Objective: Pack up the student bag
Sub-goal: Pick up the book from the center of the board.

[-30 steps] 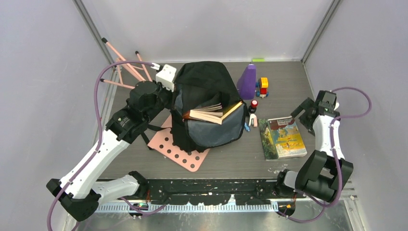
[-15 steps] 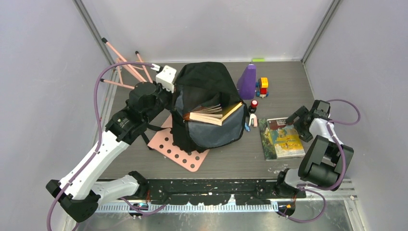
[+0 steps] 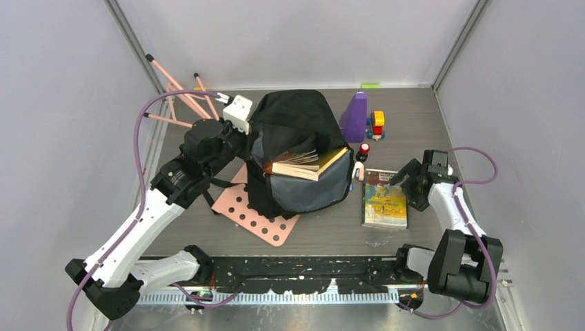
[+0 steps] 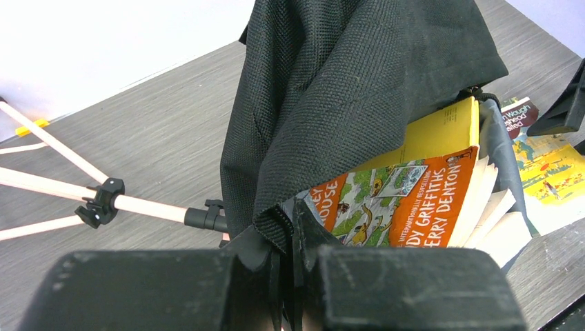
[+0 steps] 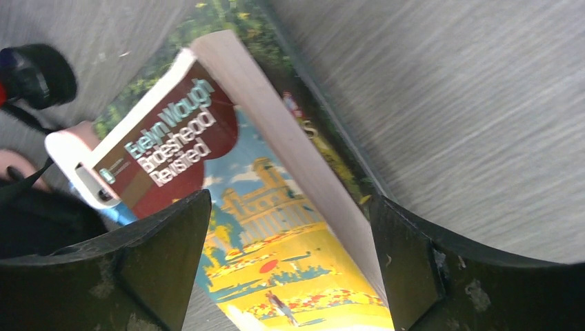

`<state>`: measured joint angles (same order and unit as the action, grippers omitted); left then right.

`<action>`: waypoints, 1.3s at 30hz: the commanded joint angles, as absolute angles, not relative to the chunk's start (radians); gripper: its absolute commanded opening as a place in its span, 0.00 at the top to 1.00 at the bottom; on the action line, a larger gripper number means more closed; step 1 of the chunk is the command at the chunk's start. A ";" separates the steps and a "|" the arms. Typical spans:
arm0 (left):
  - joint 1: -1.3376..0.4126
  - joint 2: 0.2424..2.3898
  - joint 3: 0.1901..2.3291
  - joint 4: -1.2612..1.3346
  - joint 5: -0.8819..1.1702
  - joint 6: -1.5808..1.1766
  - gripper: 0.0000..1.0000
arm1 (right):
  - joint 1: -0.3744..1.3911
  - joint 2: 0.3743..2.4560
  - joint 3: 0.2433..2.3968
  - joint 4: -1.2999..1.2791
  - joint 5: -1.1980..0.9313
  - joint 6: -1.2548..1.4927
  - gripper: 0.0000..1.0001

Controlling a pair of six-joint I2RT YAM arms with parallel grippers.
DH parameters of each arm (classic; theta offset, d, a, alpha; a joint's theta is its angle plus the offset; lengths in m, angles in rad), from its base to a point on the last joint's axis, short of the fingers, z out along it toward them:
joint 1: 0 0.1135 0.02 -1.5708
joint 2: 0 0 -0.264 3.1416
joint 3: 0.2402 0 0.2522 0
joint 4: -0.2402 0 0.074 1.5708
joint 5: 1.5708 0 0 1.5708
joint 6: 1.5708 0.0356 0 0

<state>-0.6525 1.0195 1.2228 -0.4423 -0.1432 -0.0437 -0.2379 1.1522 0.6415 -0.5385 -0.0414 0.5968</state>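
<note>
Fabric of student bag (image 4: 345,83) is pinched in left pincer (image 4: 286,238); right pincer (image 5: 288,210) gapes astride paperback (image 5: 276,248).

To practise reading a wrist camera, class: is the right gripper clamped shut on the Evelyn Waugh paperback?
No: the right gripper stands wide open, with a corner of the paperback between its fingers.

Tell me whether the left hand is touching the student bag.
Touching. The left wrist view shows the left hand shut on a black fabric fold of the student bag.
</note>
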 commanded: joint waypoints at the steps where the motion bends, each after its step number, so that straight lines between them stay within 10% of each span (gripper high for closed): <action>1: -0.645 0.999 1.216 -0.430 -0.136 -0.040 1.00 | -0.239 1.205 0.650 -0.582 0.077 0.662 0.09; 9: -0.644 0.991 1.215 -0.429 -0.138 -0.038 1.00 | -0.194 1.288 0.668 -0.580 0.073 0.650 0.18; 16: -0.643 0.983 1.211 -0.426 -0.142 -0.036 1.00 | -0.190 1.304 0.669 -0.569 0.113 0.651 0.80; 20: -0.644 0.985 1.210 -0.426 -0.142 -0.037 1.00 | -0.190 1.203 0.693 -0.600 0.118 0.651 0.98; 39: -0.644 0.986 1.218 -0.423 -0.107 -0.043 1.00 | -0.190 0.842 1.063 -0.714 0.049 0.555 0.99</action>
<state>-0.6521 1.0008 1.2125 -0.4431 -0.1150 -0.0441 -0.1909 0.8883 0.9264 -0.7448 0.0765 0.5949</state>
